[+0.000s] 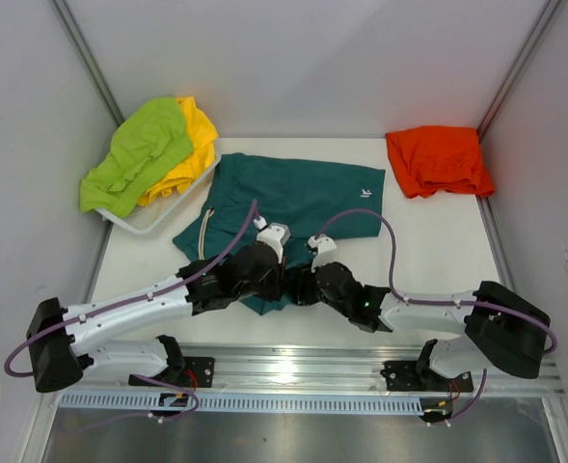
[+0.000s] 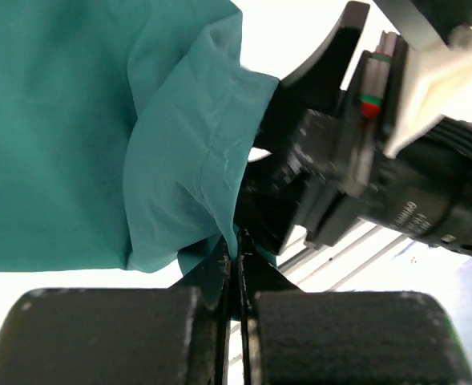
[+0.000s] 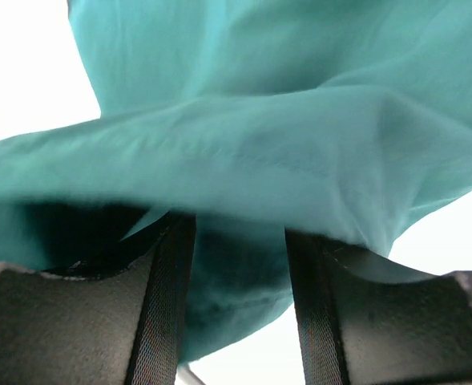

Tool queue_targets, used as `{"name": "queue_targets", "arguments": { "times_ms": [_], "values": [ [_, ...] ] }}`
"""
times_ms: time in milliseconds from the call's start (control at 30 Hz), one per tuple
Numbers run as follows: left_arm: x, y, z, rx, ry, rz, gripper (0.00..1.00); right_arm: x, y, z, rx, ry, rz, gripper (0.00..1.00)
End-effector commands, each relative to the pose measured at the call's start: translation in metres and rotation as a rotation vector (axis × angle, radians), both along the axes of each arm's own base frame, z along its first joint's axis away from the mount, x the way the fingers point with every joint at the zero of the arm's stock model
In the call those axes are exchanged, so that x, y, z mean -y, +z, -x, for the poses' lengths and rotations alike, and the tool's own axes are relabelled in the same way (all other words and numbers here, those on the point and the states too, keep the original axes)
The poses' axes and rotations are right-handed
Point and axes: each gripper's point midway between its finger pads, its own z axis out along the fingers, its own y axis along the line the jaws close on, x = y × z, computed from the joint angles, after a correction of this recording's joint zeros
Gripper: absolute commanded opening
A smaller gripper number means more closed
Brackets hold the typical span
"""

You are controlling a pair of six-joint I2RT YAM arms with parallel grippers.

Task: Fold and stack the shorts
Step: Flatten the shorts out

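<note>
Teal shorts (image 1: pixel 303 193) lie spread in the middle of the white table, their near hem bunched up between the two arms. My left gripper (image 1: pixel 267 283) is shut on a pinch of that hem; the left wrist view shows its jaws (image 2: pixel 237 241) pressed together on a fold of teal cloth (image 2: pixel 179 160). My right gripper (image 1: pixel 299 285) sits close beside it, open, with the teal fabric (image 3: pixel 260 120) draped over its fingertips and sagging into the gap (image 3: pixel 240 228). Folded orange shorts (image 1: pixel 438 159) rest at the back right. Lime green shorts (image 1: pixel 134 154) lie on top of yellow shorts (image 1: pixel 195 140) at the back left.
A white tray (image 1: pixel 153 224) holds the lime green and yellow pile at the back left corner. Grey walls with metal posts close in both sides. A metal rail (image 1: pixel 293 362) runs along the near edge. The right arm's wrist (image 2: pixel 380 160) fills the left wrist view's right side.
</note>
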Motion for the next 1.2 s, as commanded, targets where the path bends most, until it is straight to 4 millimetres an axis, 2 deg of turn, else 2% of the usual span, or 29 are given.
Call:
{"name": "queue_targets", "arguments": {
  "times_ms": [0,33,133,200,233,367,867,933,1067,1167],
  "values": [
    [-0.006,0.029,-0.008,0.073,0.006,0.007,0.0,-0.005,0.022,-0.031,0.06,-0.133,-0.074,0.52],
    [-0.007,0.037,-0.01,0.09,0.012,0.014,0.0,-0.003,0.017,-0.033,0.045,-0.143,-0.059,0.52],
    [-0.019,0.043,-0.016,0.117,0.042,-0.018,0.0,0.0,0.007,-0.041,0.04,-0.192,-0.024,0.53],
    [-0.025,0.054,-0.021,0.127,0.06,-0.007,0.0,0.004,0.004,-0.047,0.043,-0.229,-0.009,0.58],
    [-0.027,0.06,-0.023,0.137,0.063,0.007,0.0,0.008,-0.005,-0.049,0.031,-0.242,0.028,0.59],
    [-0.033,0.065,-0.027,0.14,0.078,0.01,0.0,0.02,-0.007,-0.059,0.046,-0.313,0.098,0.61],
    [-0.042,0.055,-0.023,0.127,0.084,-0.008,0.0,0.102,-0.012,-0.095,-0.005,-0.505,0.276,0.69],
    [-0.036,0.053,-0.019,0.112,0.057,0.015,0.0,0.11,-0.017,-0.094,-0.03,-0.51,0.294,0.69],
    [-0.028,0.026,-0.007,0.052,0.003,0.021,0.0,0.125,-0.019,-0.097,-0.053,-0.537,0.301,0.69],
    [-0.009,0.017,0.007,0.014,-0.071,0.085,0.0,0.129,-0.016,-0.1,-0.057,-0.516,0.277,0.69]
  ]
}}
